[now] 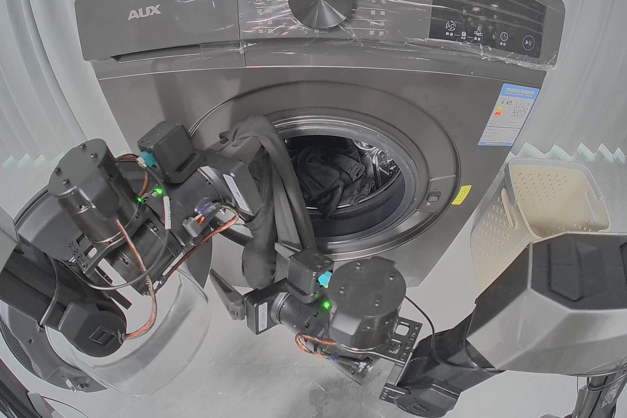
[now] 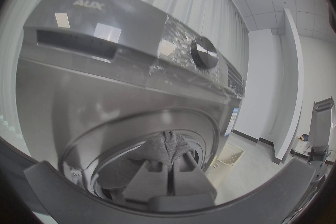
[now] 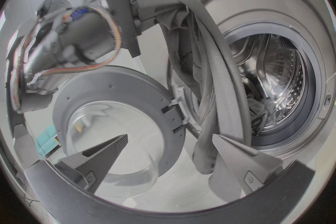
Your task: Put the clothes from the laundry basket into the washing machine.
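1. Right gripper (image 3: 169, 137) sits low with its fingers spread wide, one finger at the hanging tail of the dark grey garment (image 1: 281, 204), likely placed to catch that loose end.
2. Garment dangles across the left rim of the drum opening, mostly outside. Left gripper (image 2: 169, 165) is clamped on its top fold, holding it at the mouth for feeding in.
3. Other dark clothes (image 1: 326, 171) already lie inside the washing machine (image 1: 392, 86).
4. Door (image 3: 115, 95) is swung open to the left for access; cream laundry basket (image 1: 548, 191) leans at the washer's right side.
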### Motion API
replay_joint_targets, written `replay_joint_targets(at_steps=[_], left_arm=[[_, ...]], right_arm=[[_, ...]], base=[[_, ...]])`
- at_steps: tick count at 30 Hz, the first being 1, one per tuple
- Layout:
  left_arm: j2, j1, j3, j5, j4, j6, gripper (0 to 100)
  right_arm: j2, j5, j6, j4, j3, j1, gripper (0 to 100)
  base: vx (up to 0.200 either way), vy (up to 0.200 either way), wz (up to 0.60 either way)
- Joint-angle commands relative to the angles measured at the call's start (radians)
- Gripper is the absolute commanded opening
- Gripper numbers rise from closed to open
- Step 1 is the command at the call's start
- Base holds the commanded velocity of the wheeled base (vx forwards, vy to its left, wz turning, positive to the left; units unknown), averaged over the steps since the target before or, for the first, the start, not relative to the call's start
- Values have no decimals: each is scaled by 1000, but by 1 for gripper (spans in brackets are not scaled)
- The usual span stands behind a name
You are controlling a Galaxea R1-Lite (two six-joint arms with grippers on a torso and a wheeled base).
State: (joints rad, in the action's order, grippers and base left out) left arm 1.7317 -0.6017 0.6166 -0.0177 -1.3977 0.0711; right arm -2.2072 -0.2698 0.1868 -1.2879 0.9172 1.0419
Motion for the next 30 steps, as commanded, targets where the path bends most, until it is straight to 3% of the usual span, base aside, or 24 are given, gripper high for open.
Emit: replay_joint_targets(at_steps=[1,6,13,30], left_arm=[[40,-55,61,-21,63,4,0],[54,-72,92,-25,83,12,0],[78,-69,164,-39,121,12,0],[43,-63,147,-41,129,13,0]], right_arm=[[-60,-28,3,18,71,-42,100],[-89,-89,3,27,95,-72,100],[-95,-111,23,22,100,-72,100],[-115,-115,23,30,112,-220,100]], base=[[0,0,0],[0,0,0],[0,0,0],[0,0,0]])
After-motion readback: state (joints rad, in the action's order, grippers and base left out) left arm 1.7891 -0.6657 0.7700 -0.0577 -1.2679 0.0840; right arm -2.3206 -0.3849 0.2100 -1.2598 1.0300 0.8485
